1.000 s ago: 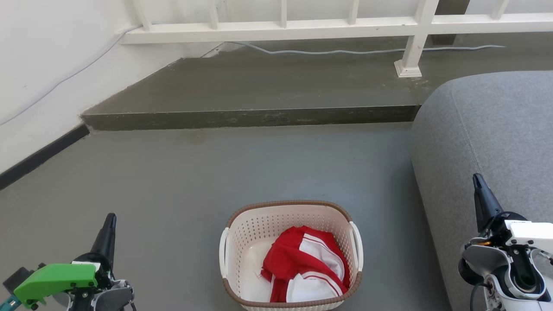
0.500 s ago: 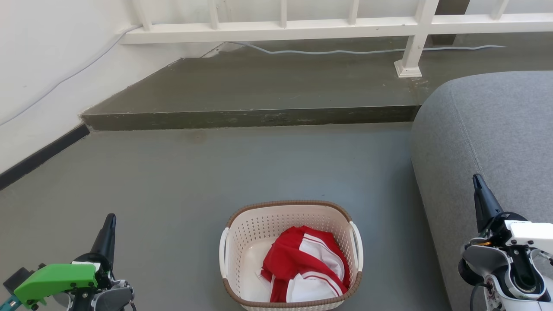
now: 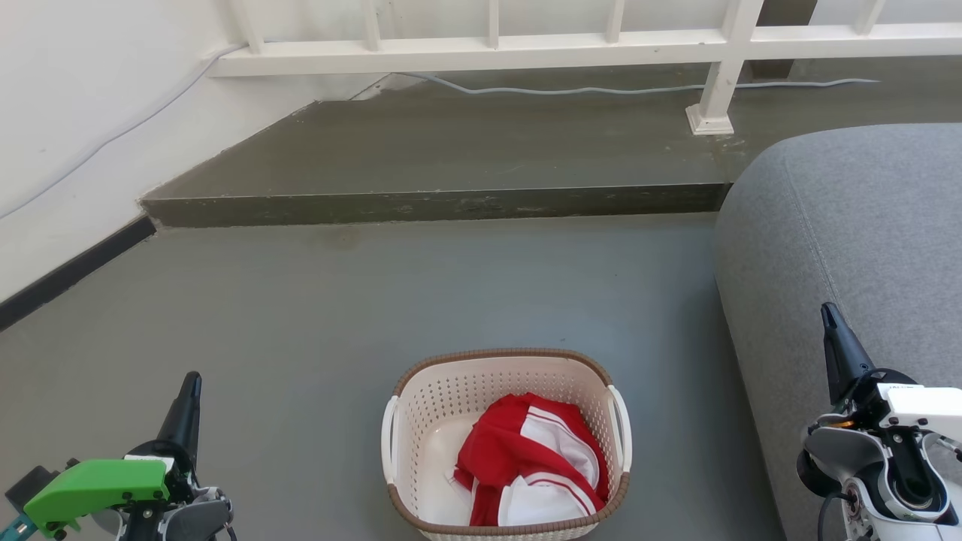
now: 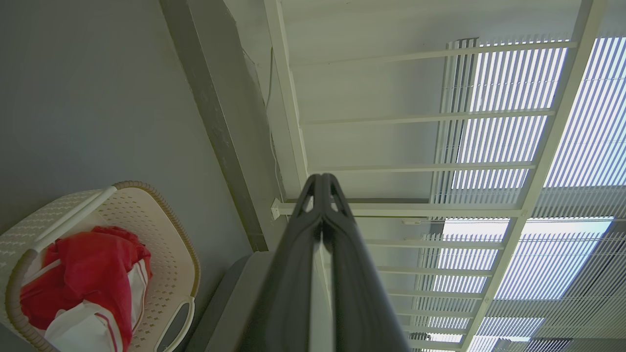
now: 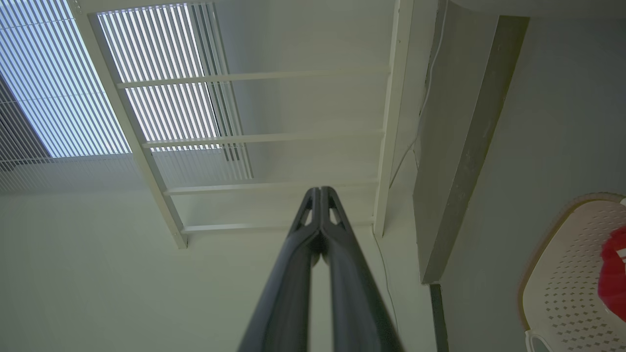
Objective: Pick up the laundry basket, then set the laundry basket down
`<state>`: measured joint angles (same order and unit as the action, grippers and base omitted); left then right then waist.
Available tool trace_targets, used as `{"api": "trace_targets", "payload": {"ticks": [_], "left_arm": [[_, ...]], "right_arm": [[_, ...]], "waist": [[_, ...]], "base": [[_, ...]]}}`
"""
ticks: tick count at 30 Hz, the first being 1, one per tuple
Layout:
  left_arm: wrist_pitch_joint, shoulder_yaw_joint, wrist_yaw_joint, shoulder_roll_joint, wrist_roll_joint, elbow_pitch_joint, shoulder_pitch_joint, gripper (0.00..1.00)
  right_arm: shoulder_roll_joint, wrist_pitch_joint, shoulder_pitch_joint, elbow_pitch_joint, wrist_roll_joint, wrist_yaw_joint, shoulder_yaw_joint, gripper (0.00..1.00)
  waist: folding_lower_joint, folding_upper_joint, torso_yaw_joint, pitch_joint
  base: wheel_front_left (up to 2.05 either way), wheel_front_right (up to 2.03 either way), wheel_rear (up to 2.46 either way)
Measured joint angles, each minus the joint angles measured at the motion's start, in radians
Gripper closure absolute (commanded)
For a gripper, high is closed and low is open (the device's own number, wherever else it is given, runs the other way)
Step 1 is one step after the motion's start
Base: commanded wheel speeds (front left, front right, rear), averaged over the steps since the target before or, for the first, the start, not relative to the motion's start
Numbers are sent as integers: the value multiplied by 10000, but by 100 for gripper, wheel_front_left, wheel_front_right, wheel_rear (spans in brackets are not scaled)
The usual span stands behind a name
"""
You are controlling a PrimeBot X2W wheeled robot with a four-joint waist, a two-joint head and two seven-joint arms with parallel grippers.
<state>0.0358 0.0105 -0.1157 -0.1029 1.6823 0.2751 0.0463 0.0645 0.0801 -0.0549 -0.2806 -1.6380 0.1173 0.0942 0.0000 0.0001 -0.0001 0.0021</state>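
The laundry basket (image 3: 421, 409) stands on the grey floor at the bottom centre of the head view, cream-white and perforated, with a brown rim and a white handle on each side. A red and white garment (image 3: 533, 458) lies inside it. My left gripper (image 3: 193, 378) is low at the left, well apart from the basket, fingers pressed together and empty. My right gripper (image 3: 827, 309) is low at the right, in front of the sofa, also shut and empty. The basket (image 4: 166, 230) sits at the lower left of the left wrist view, beside my left gripper (image 4: 322, 177). The basket (image 5: 562, 254) is at the right edge of the right wrist view, right of my right gripper (image 5: 321, 189).
A grey sofa (image 3: 864, 225) fills the right side, close to the basket. A raised concrete step (image 3: 436, 203) crosses the floor ahead, with a white railing (image 3: 526, 45) and a cable (image 3: 601, 90) behind it. A white wall (image 3: 68, 135) runs along the left.
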Motion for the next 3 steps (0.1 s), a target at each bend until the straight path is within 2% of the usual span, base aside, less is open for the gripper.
{"api": "trace_targets", "payload": {"ticks": [3], "left_arm": [[0, -4, -2, 2, 0, 2, 0, 100]], "right_arm": [[0, 0, 0, -2, 0, 2, 0, 100]], "waist": [[0, 0, 0, 0]], "base": [[0, 0, 0]]}}
